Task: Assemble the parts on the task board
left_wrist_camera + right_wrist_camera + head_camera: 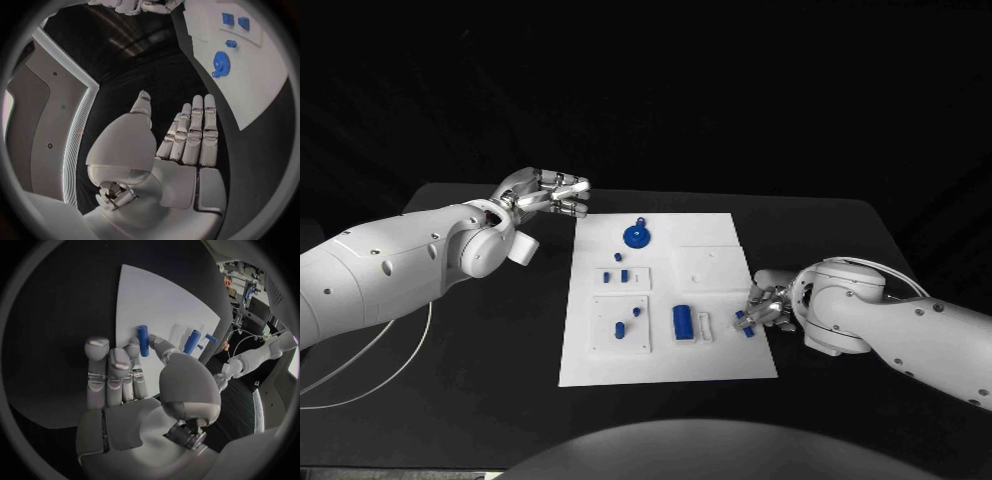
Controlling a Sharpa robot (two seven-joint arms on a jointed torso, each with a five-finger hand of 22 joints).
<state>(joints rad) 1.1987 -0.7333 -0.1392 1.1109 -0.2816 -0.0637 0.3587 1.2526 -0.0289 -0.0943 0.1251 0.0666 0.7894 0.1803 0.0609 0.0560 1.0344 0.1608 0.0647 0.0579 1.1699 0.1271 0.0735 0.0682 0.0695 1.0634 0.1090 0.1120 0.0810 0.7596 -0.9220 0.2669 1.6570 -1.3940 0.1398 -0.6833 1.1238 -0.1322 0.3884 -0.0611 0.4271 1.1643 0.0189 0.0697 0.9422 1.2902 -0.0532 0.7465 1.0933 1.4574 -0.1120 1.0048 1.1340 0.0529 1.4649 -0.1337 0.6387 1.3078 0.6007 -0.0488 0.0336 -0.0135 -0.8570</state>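
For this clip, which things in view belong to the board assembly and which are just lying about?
Belonging to the job:
task board
blue gear
long blue block
blue peg pinched by the right robot hand
left robot hand, holding nothing

Just lying about:
white cable hanging from the left robot arm

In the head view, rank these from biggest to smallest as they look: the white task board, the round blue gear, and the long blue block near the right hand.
1. task board, largest by far.
2. round blue gear.
3. long blue block.
The gear and block look close in size; the gear lies farther from the camera, so that order is unsure.
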